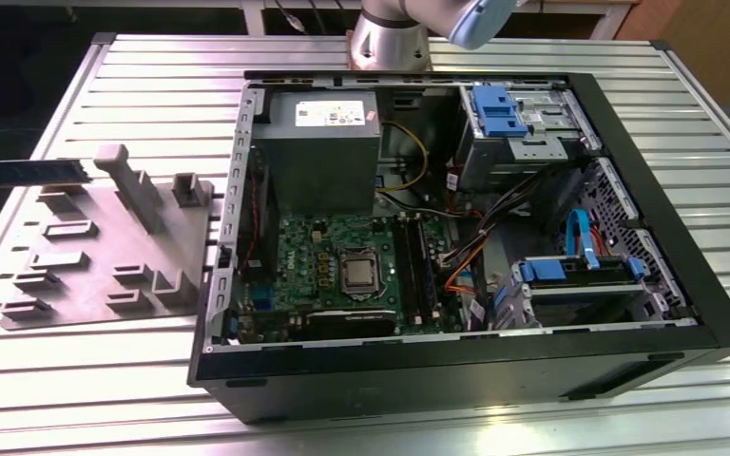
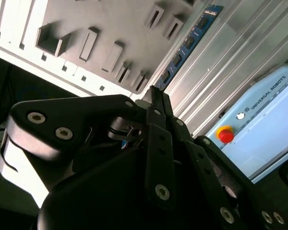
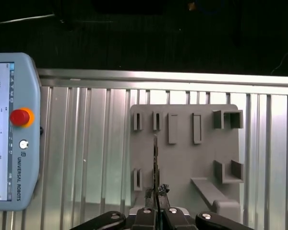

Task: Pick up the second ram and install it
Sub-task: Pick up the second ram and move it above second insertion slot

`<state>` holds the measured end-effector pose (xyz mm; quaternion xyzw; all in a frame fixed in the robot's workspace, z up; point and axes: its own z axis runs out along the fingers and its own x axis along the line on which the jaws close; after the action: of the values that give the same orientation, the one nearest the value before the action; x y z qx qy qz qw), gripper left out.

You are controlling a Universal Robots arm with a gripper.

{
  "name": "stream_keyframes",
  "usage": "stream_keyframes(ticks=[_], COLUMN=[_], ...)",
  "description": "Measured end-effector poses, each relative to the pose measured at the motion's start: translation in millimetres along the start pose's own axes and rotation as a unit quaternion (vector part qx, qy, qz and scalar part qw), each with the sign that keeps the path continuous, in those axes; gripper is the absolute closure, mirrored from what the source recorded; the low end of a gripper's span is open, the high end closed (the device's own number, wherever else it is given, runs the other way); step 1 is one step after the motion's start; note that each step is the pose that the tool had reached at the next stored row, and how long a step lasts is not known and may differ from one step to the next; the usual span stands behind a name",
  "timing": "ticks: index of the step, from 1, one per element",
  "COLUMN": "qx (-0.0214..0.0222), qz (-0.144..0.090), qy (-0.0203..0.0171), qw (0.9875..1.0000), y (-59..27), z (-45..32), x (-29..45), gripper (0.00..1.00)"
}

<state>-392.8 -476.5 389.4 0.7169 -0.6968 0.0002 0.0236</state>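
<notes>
**A:** Gripper state?

**B:** The gripper (image 3: pixel 156 194) is pinched narrow on the second ram (image 3: pixel 155 158). In the first wrist view the strip sits edge-on between the fingertips and sticks straight out past them.

**A:** Does the other wrist cam agree?

**B:** Yes. In the second wrist view the blue strip runs out from the tips, with its row of black chips showing.

**A:** Where is it in the scene?

**B:** In the exterior view the second ram (image 1: pixel 35 170) is at the frame's 9 o'clock, lying level. It's at about 11 o'clock from the grey fixture tray (image 1: pixel 99 275). In the first wrist view it runs over the tray between the moulded slots. I can't tell if it touches the tray.

**A:** And relative to the case?

**B:** Well apart. The open computer case (image 1: pixel 669 256) sits at 3 o'clock of the tray on the slatted table (image 1: pixel 467 57). Inside, the motherboard (image 1: pixel 327 247) is at 6 o'clock from the power supply (image 1: pixel 320 157).

**A:** Anything else nearby?

**B:** A teach pendant (image 3: pixel 12 129) lies on the slats beside the tray.
</notes>
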Motion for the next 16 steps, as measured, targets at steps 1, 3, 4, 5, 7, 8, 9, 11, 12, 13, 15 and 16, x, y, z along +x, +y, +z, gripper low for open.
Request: stream_keyframes(ticks=[1, 3, 4, 5, 7, 8, 9, 11, 12, 13, 15, 16], qx=[0.0, 0.0, -0.0001, -0.0001, -0.0001, -0.0002, -0.0002, -0.0002, -0.0003, -0.0003, -0.0003, -0.0003], qz=[0.0, 0.0, 0.0, 0.0, 0.0, 0.0, 0.0, 0.0, 0.0, 0.0, 0.0, 0.0], qy=[0.0, 0.0, 0.0, 0.0, 0.0, 0.0, 0.0, 0.0, 0.0, 0.0, 0.0, -0.0001], qw=[1.0, 1.0, 1.0, 1.0, 1.0, 1.0, 1.0, 1.0, 1.0, 1.0, 1.0, 1.0], y=[-4.5, -13.9, -18.4, -22.9, -31.8, -35.7, -39.7, -48.3, -52.1, -55.8, -62.6, -65.4], z=[-0.1, -0.4, -0.7, -0.7, -1.0, -1.2, -1.3, -1.6, -1.7, -1.9, -2.1, -2.1], x=[0.1, 0.4, 0.5, 0.6, 0.9, 1.0, 1.1, 1.4, 1.5, 1.6, 1.8, 1.9], gripper=[0.88, 0.88, 0.88, 0.88, 0.88, 0.88, 0.88, 0.88, 0.88, 0.88, 0.88, 0.88])
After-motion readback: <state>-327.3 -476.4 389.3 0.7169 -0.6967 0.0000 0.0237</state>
